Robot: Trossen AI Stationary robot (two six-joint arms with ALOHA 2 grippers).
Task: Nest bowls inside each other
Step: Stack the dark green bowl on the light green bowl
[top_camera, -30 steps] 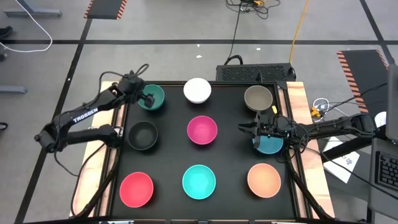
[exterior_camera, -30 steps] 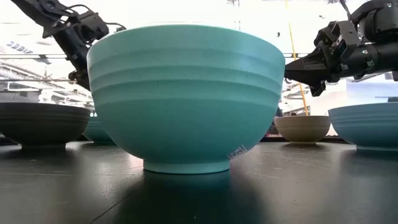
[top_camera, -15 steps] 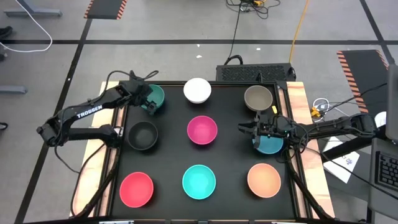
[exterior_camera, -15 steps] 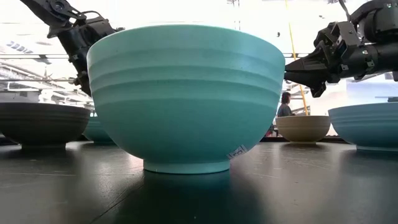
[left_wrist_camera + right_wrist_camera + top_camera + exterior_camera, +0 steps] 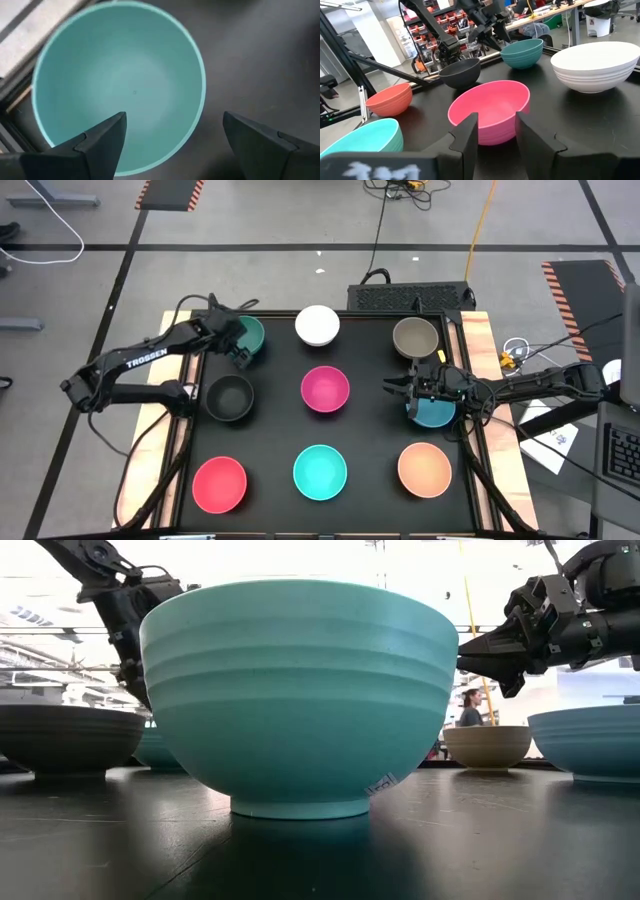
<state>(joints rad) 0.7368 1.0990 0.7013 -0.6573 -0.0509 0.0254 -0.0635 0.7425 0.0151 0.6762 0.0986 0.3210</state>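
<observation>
Seen from above, your left gripper [image 5: 241, 346] hangs over the near rim of the small round dark green bowl [image 5: 250, 333] at the far left corner of the black counter [image 5: 275, 430], its fingers [image 5: 102, 142] spread wide apart, one over the bowl's hollow and the other outside the rim, holding nothing. Just nearer you in that left column sit the round black bowl [image 5: 230, 396] and, at the front, the round red bowl [image 5: 220, 483]. The middle column runs from the plain white bowl [image 5: 317, 325] at the far edge, through the magenta bowl [image 5: 325, 389] at the centre, to the turquoise bowl [image 5: 320, 471] at the front; that turquoise bowl fills most of the low view. On the right, the grey-brown bowl [image 5: 415, 337] stands at the far corner, the blue bowl [image 5: 435, 412] lies beneath your right arm's wrist, and the peach-orange bowl [image 5: 424, 468] sits at the front right. Your right gripper [image 5: 393, 388] hovers above the bare counter between the magenta bowl and the blue one, pointing toward the magenta bowl, its fingers [image 5: 470, 135] a narrow gap apart and empty. All nine bowls stand upright and apart from one another, none nested. A person [image 5: 470, 707] shows in the room far behind the counter.
</observation>
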